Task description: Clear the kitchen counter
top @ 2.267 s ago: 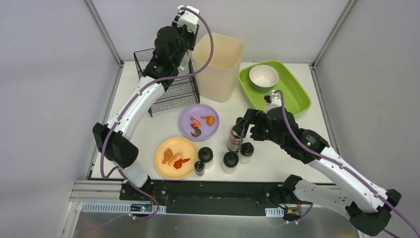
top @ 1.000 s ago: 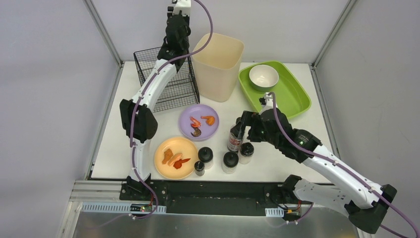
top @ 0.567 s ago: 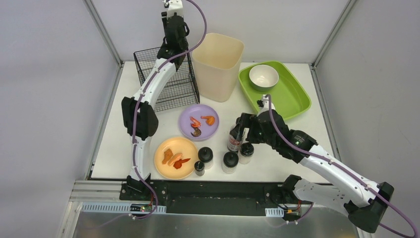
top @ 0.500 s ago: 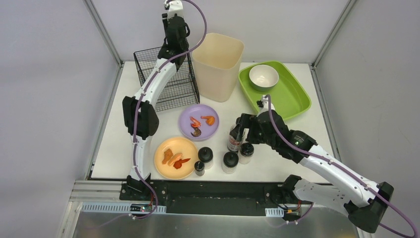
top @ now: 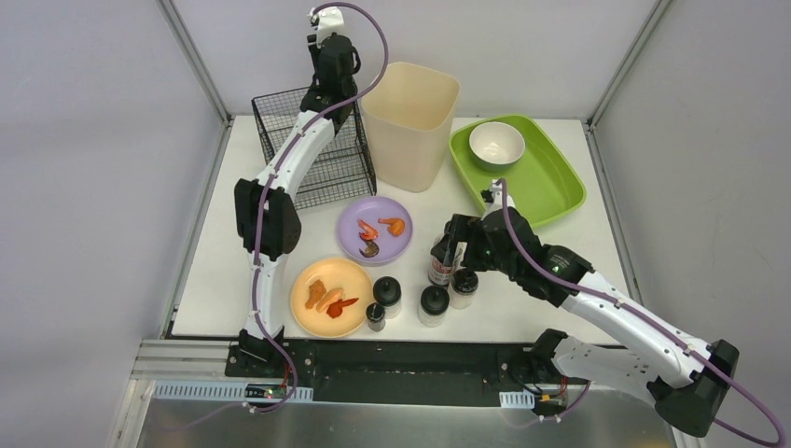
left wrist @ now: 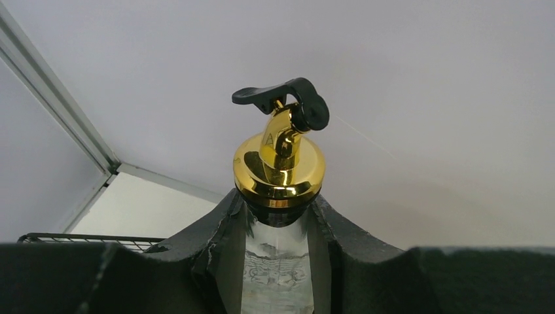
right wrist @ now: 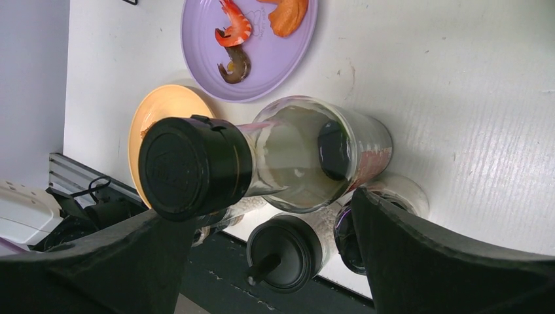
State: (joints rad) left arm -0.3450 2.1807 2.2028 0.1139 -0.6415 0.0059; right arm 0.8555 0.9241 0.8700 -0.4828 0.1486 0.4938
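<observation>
The kitchen counter (top: pixel 532 280) is a white tabletop. My left gripper (top: pixel 333 58) is raised high at the back, over the black wire basket (top: pixel 317 159). In the left wrist view it is shut on the neck of a glass bottle (left wrist: pixel 277 271) with a gold pourer (left wrist: pixel 280 159); the top view hides this bottle. My right gripper (top: pixel 454 245) is open with its fingers (right wrist: pixel 445 255) wide apart at a clear glass bottle (top: pixel 440 264) with a black cap (right wrist: pixel 195 167), not closed on it.
A purple plate (top: pixel 374 231) and an orange plate (top: pixel 331 297) hold food scraps. Spice jars (top: pixel 433 304) stand near the front edge, right by the black-capped bottle. A beige bin (top: pixel 410 126) stands at the back. A green tray (top: pixel 550 187) holds a white bowl (top: pixel 496 145).
My left arm has straightened and come down from beside the bin to a spot still high above the basket's back edge. My right gripper has come down a little, closer around the black-capped bottle.
</observation>
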